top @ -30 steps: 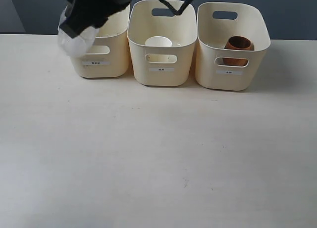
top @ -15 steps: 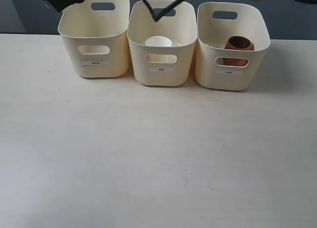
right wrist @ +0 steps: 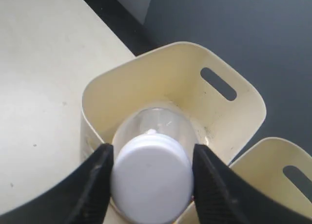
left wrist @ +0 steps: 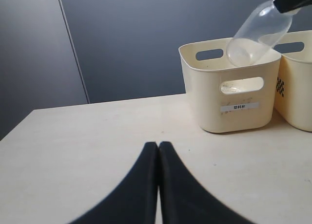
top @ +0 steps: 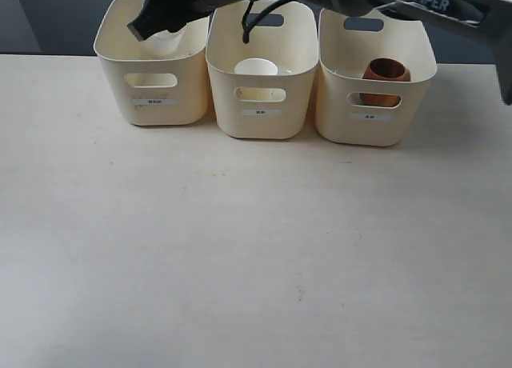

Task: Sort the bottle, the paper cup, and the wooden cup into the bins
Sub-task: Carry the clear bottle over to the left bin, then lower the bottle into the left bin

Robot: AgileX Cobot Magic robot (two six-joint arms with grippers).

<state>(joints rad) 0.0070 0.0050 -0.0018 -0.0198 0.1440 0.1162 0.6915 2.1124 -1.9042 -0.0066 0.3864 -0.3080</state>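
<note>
R pincer (right wrist: 152, 158) grips the bottle (left wrist: 256, 36) at its cap end, jaws part-open round it. Bottle is tilted, base at left bin (top: 152, 104) mouth. Risk: if released while tilted, it may hit the rim and tip onto the surface (top: 256, 248). L pincer (left wrist: 158, 151) closed, empty.

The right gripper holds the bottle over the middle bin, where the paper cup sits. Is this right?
Not quite: the right gripper holds the bottle over the left bin, as the exterior view shows. The paper cup does sit in the middle bin.
</note>
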